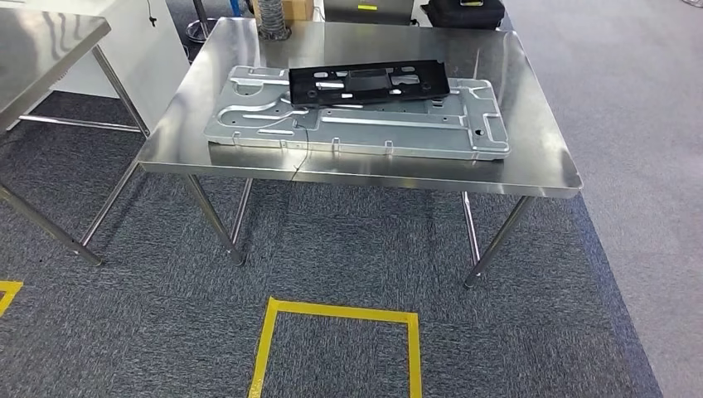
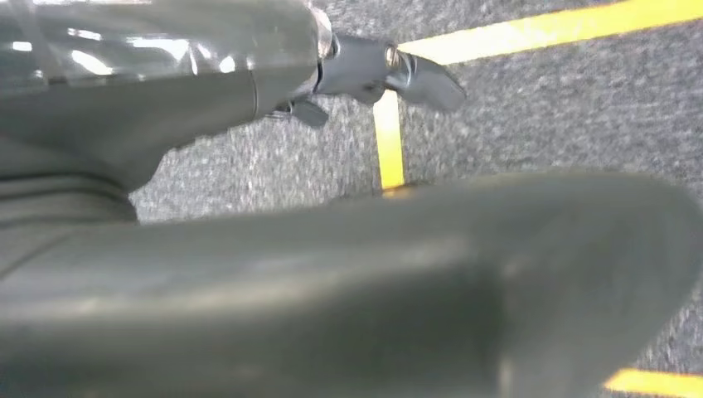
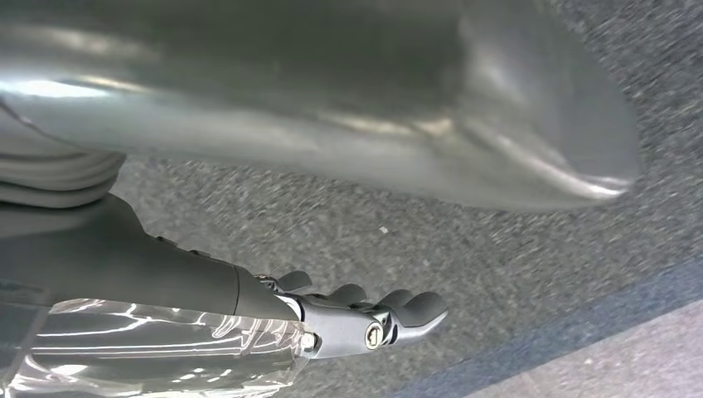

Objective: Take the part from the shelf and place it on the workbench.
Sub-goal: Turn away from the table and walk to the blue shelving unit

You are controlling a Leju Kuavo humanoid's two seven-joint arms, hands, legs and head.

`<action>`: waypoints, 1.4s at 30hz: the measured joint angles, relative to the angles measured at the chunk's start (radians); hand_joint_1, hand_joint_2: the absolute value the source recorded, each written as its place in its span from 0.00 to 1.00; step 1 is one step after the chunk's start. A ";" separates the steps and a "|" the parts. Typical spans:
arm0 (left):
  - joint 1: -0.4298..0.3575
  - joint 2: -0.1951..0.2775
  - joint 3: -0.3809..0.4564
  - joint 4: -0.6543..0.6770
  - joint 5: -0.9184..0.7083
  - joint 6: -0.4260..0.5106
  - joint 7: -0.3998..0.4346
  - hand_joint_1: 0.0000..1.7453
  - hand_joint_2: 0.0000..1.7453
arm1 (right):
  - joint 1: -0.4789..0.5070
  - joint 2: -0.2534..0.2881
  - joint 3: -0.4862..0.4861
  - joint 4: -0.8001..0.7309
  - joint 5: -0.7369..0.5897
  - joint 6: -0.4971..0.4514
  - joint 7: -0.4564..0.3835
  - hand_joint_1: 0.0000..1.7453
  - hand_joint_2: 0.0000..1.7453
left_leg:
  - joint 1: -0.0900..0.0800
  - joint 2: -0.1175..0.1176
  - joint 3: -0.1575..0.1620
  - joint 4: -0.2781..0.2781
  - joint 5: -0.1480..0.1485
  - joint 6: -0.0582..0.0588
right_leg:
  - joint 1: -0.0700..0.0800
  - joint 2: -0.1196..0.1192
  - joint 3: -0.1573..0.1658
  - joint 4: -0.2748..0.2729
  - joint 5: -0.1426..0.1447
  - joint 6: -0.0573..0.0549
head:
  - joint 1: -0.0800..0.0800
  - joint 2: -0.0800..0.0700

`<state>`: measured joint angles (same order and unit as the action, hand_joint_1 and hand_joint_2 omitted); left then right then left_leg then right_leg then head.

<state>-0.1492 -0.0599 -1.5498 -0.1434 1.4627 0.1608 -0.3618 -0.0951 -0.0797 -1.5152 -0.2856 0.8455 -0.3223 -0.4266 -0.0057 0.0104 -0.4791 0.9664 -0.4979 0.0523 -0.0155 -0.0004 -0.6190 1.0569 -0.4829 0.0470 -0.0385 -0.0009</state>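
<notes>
Yellow tape point(image 1: 340, 313) is laid as a square outline on the grey carpet nearest the robot, likely as a standing mark. Both arms hang over that floor; the left hand point(image 2: 377, 70) and right hand point(image 3: 365, 319) are seen empty, fingers gently curled and held apart. Beyond, on the stainless steel table point(image 1: 539, 157), the flat black stamped part point(image 1: 369, 83) is seen resting atop a large pale grey sheet-metal panel point(image 1: 356, 124), apparently already delivered.

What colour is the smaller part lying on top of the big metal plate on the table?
Black; the head view shows it best.
</notes>
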 joint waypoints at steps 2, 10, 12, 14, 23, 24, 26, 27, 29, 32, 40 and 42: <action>0.000 0.000 0.000 0.000 0.000 0.000 0.001 0.00 0.00 | 0.001 0.003 0.002 0.004 0.008 0.000 0.016 0.00 1.00 | -0.002 0.001 -0.023 0.001 0.017 0.007 | -0.001 0.000 -0.035 0.120 -0.095 0.008 | 0.000 0.000; 0.003 0.001 0.000 0.000 0.001 -0.001 -0.002 0.00 0.00 | -0.004 0.014 0.019 0.019 0.034 -0.002 0.060 0.00 1.00 | -0.006 0.003 -0.100 0.032 0.061 -0.012 | 0.007 0.000 0.170 -0.076 -0.044 -0.007 | 0.000 0.000; 0.003 0.001 0.000 0.000 0.001 -0.001 -0.003 0.00 0.00 | -0.004 0.015 0.020 0.020 0.034 -0.001 0.060 0.00 1.00 | -0.007 0.004 -0.103 0.034 0.073 -0.022 | 0.010 0.000 0.174 -0.098 -0.047 -0.019 | 0.000 0.000; 0.005 0.002 0.000 0.000 0.001 -0.001 -0.004 0.00 0.00 | -0.004 0.018 0.023 0.023 0.034 0.000 0.060 0.00 1.00 | -0.006 0.001 -0.112 0.052 0.057 -0.033 | 0.005 -0.003 0.165 -0.101 -0.035 -0.035 | 0.000 0.000; 0.006 0.003 0.000 0.000 0.002 -0.003 0.001 0.00 0.00 | -0.004 0.024 0.036 0.033 0.040 0.004 0.078 0.00 0.00 | 0.008 -0.003 -0.076 0.191 -0.052 -0.051 | 0.003 -0.006 0.069 -0.061 0.014 -0.043 | 0.000 0.000; 0.005 0.003 0.000 0.000 0.002 -0.004 0.002 0.00 0.00 | -0.005 0.025 0.037 0.034 0.043 0.005 0.084 0.00 0.00 | 0.008 -0.005 -0.031 0.117 -0.040 -0.048 | 0.003 -0.006 0.061 -0.055 0.017 -0.038 | 0.000 0.000; 0.003 0.003 0.000 0.000 0.002 -0.005 0.005 0.00 0.00 | -0.005 0.026 0.039 0.036 0.047 0.006 0.093 0.00 0.25 | 0.005 -0.007 0.009 0.039 -0.039 -0.040 | 0.005 -0.005 0.050 -0.047 0.027 -0.025 | 0.000 0.000; 0.004 0.003 0.000 0.000 0.002 -0.005 0.006 0.00 0.00 | -0.005 0.027 0.041 0.037 0.049 0.007 0.096 0.00 0.50 | 0.003 -0.008 0.006 0.035 -0.035 -0.034 | 0.005 -0.005 0.046 -0.046 0.033 -0.018 | 0.000 0.000; 0.005 0.002 0.000 0.000 0.002 -0.006 0.006 0.00 0.00 | -0.004 0.027 0.041 0.038 0.050 0.012 0.101 0.00 1.00 | 0.004 -0.006 -0.010 0.033 -0.019 -0.018 | 0.003 -0.003 0.037 -0.039 0.030 -0.004 | 0.000 0.000; 0.004 0.002 0.000 0.000 0.002 -0.006 0.008 0.00 0.00 | -0.002 0.029 0.042 0.041 0.050 0.019 0.108 0.00 1.00 | 0.003 -0.001 -0.048 0.029 0.013 0.003 | 0.000 -0.001 -0.004 0.073 -0.086 0.006 | 0.000 0.000; 0.004 0.002 0.000 0.000 0.007 -0.007 0.008 0.00 0.00 | -0.009 0.029 0.043 0.047 0.050 0.035 0.146 0.00 1.00 | -0.012 0.000 -0.156 0.045 0.096 -0.001 | 0.017 -0.002 0.181 -0.031 -0.067 -0.022 | 0.000 0.000; 0.003 0.002 0.000 0.000 0.009 -0.009 0.008 0.00 0.00 | -0.012 0.027 0.045 0.048 0.050 0.037 0.153 0.00 1.00 | -0.011 0.002 -0.162 0.043 0.116 -0.009 | 0.024 -0.003 0.224 -0.111 -0.084 -0.033 | 0.000 0.000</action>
<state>-0.1466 -0.0578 -1.5497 -0.1434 1.4716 0.1520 -0.3537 -0.1070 -0.0525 -1.4699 -0.2374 0.8958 -0.2853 -0.2733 -0.0171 0.0127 -0.6413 1.0093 -0.3820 0.0428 0.0084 -0.0031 -0.3954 0.9463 -0.5667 0.0141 -0.0387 -0.0009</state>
